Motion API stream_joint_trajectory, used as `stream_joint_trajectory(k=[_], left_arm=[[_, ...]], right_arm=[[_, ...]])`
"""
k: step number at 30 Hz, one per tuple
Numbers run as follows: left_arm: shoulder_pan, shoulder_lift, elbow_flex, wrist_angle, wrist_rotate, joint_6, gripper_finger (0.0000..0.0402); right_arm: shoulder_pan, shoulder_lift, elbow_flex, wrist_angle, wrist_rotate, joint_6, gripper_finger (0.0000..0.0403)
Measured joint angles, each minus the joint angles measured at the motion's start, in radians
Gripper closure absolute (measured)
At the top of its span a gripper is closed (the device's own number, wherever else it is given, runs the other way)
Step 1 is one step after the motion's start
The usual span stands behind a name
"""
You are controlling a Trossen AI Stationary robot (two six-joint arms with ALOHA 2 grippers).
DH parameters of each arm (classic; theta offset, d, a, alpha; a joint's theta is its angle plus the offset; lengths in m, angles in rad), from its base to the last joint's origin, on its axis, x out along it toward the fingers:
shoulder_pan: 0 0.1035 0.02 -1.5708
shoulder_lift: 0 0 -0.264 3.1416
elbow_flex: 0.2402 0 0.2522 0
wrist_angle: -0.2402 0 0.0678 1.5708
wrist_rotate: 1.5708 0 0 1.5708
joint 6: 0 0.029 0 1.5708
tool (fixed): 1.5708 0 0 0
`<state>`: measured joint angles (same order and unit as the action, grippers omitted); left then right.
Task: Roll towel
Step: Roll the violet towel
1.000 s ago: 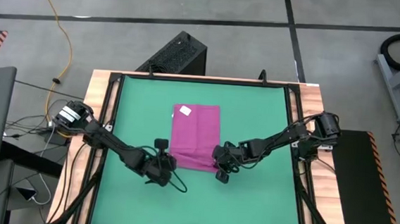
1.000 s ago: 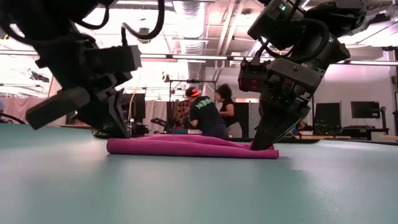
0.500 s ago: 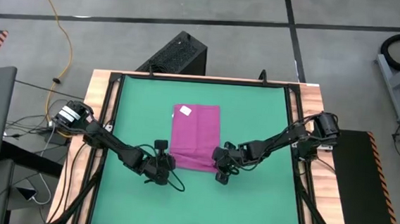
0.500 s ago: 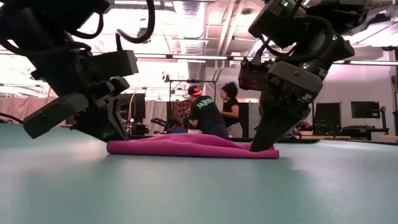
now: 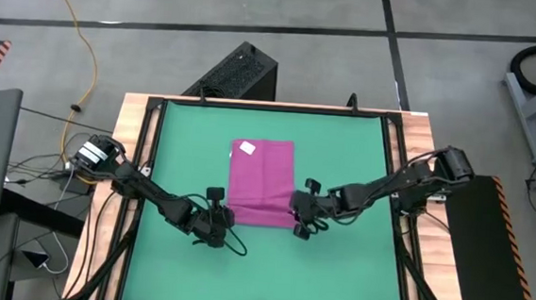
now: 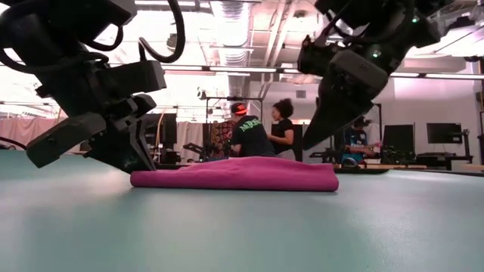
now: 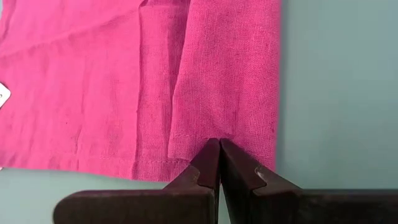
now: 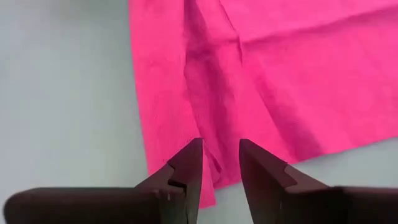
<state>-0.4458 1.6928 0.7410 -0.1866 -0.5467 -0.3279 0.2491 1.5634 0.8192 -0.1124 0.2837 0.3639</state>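
The magenta towel (image 5: 261, 183) lies flat on the green mat (image 5: 353, 147), its white tag (image 5: 246, 148) at the far left corner. My left gripper (image 5: 221, 216) is shut at the towel's near left corner, low on the mat (image 6: 140, 162). My right gripper (image 5: 299, 214) is open and hangs above the towel's near right corner (image 6: 329, 181), clear of it. In the right wrist view its fingers (image 8: 221, 146) stand apart over the towel's edge (image 8: 140, 112). My left gripper has its shut fingertips (image 7: 208, 149) on the towel's near hem (image 7: 186, 134), close to the corner, where a folded layer ends. The fingers slant down from the table's near left side. The towel lies on the mat, slack; I cannot tell how many layers are pinched.
The mat's wooden and black frame (image 5: 394, 178) borders the work area. A black box (image 5: 240, 72) stands beyond the far edge. Three people (image 6: 257, 140) are in the room behind the table. Bare mat lies on all sides of the towel.
My right gripper has risen off the towel's near right corner and drawn back a little toward the table's right edge. The corner it left lies flat on the mat. My left gripper has stayed at the near left corner.
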Motion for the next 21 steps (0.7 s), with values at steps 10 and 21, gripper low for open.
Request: stream_joint_trajectory(k=[10, 21], left_arm=[[-0.004, 0.000, 0.000, -0.010, 0.019, -0.034, 0.0401], [-0.042, -0.007, 0.002, -0.035, 0.010, -0.069, 0.0401]], right_arm=[[0.084, 0.082, -0.097, 0.419, 0.063, -0.111, 0.0300], [0.037, 0.272, -0.106, 0.567, 0.054, -0.093, 0.0327]])
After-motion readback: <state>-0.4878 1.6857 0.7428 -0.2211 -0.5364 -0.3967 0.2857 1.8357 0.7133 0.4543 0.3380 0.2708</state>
